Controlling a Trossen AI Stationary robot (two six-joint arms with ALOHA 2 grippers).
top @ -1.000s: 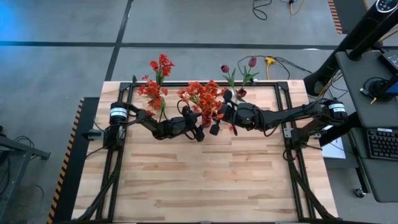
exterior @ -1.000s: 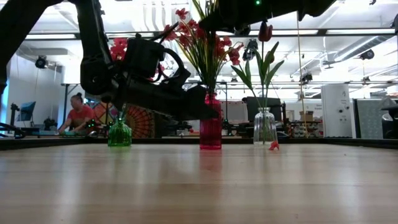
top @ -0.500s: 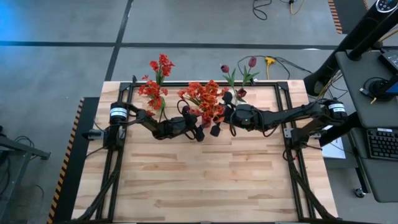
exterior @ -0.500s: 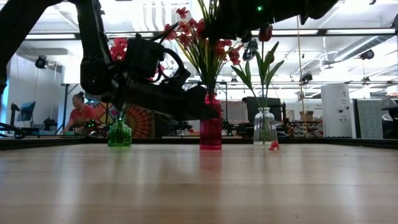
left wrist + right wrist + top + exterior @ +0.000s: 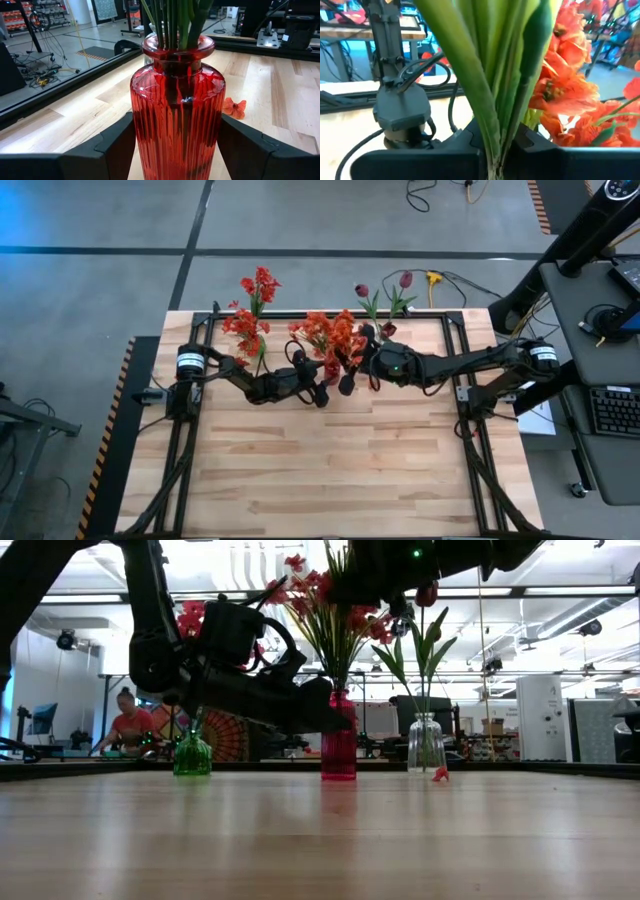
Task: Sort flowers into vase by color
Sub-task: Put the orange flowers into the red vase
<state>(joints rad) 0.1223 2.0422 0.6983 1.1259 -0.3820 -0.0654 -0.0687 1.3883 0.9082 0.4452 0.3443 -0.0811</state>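
Observation:
Three vases stand along the table's far edge. A green vase (image 5: pixel 192 755) holds red flowers (image 5: pixel 250 310). The red vase (image 5: pixel 338 740) in the middle holds orange-red flowers (image 5: pixel 328 335). A clear vase (image 5: pixel 426 745) holds dark maroon flowers (image 5: pixel 385 290). My left gripper (image 5: pixel 177 145) is low at the red vase, closed on its body. My right gripper (image 5: pixel 352 365) is higher up, above the red vase's mouth, shut on the green stalks of the orange-red bunch. My left gripper has the red vase's ribbed body (image 5: pixel 150 145) between its two fingers, one on each side, below the shoulder. The fingers come nearly level from the table's left. The vase stands upright with its base on the table. My right gripper pinches several green stalks and leaves (image 5: pixel 492 135) of the orange-red bunch together between its two fingers, below the blooms. It comes level from the table's right, across the stalks. The stalks stand upright with their lower ends in the red vase.
A small fallen orange-red bloom (image 5: pixel 440 774) lies on the table by the clear vase. The black frame rail (image 5: pixel 330 315) runs behind the vases. The wooden tabletop (image 5: pixel 330 470) stretches toward the near edge. A person (image 5: pixel 125 720) sits far off in the room.
My right gripper has edged a little toward the table's left, into the orange-red bunch, and rolled slightly. The blooms have shifted with it and bunched closer. The red vase and my left gripper have kept still.

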